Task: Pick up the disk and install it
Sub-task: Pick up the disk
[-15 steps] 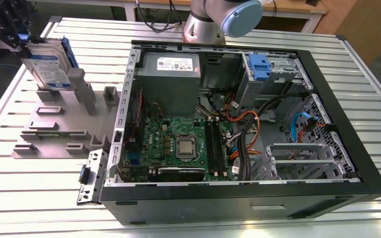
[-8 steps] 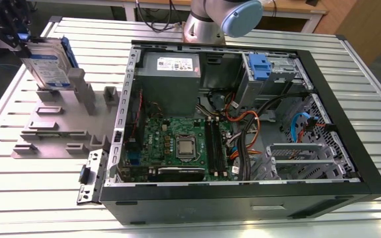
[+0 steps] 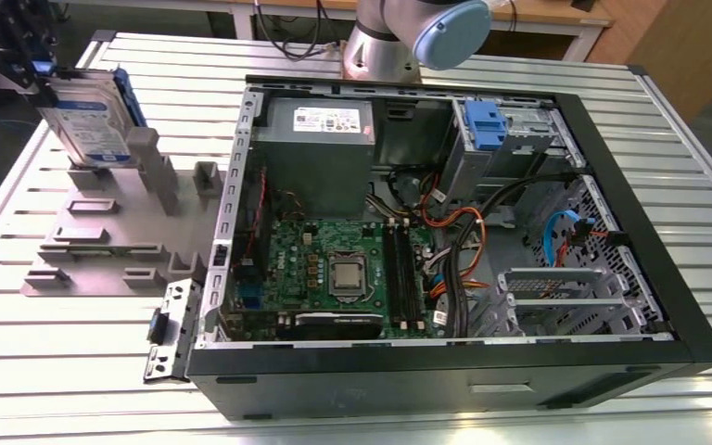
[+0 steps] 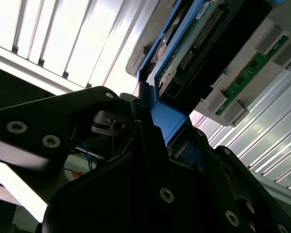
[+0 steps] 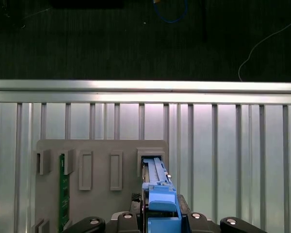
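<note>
The black two-finger gripper [image 5: 161,217] pinches the blue side rail of the flat silver, white-and-blue-labelled disk [image 3: 88,125], holding it upright at a slot of the grey plastic fixture [image 3: 96,243] beside the open black computer case [image 3: 455,366], an edge-on grip that likely suits the narrow slot.
</note>
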`<act>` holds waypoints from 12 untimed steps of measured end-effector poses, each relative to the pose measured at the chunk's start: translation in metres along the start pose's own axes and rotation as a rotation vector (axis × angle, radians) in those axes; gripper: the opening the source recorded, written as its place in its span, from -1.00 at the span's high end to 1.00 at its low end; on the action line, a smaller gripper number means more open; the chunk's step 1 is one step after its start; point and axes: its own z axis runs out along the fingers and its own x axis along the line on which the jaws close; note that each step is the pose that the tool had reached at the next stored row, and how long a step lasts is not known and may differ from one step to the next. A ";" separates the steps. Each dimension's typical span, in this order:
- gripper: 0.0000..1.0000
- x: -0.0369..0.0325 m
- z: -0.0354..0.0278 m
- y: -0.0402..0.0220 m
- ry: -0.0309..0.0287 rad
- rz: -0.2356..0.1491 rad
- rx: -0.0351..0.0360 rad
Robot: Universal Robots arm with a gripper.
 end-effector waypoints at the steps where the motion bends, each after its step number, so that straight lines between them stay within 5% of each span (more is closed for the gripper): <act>1: 0.27 0.0000 -0.0001 0.0000 0.0000 0.000 0.0000; 5: 0.27 -0.0001 -0.0028 0.0001 -0.0047 0.000 -0.0001; 12: 0.27 -0.0001 -0.0044 0.0001 -0.0047 0.000 -0.0001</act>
